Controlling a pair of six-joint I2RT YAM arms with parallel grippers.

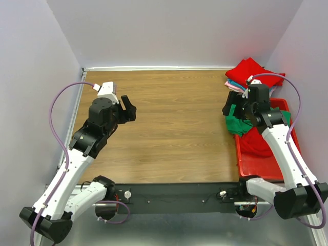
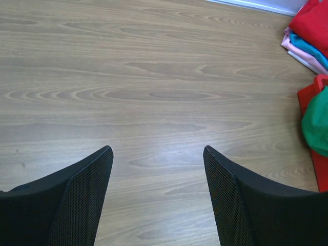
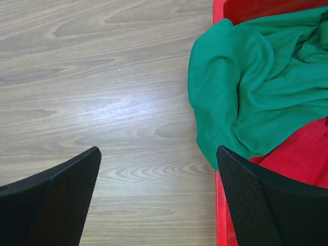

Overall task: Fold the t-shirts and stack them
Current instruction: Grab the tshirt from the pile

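A crumpled green t-shirt [image 1: 236, 124] [image 3: 246, 87] hangs over the left rim of the red bin [image 1: 252, 171] [image 3: 221, 207], partly onto the table. A red t-shirt [image 1: 257, 143] [image 3: 303, 159] lies under it in the bin. Folded t-shirts are stacked at the back right, red on top [image 1: 249, 70] [image 2: 313, 23] over light blue [image 2: 312, 48] and pink [image 2: 299, 51]. My right gripper [image 1: 231, 109] [image 3: 158, 148] hovers open just left of the green shirt's edge, holding nothing. Over bare wood on the left side, my left gripper [image 1: 128, 109] [image 2: 156, 148] is open and empty.
The wooden tabletop [image 1: 174, 113] is walled at the left, back and right. The red bin sits against the right wall, near the front. A black rail [image 1: 174, 195] with both arm bases runs along the near edge.
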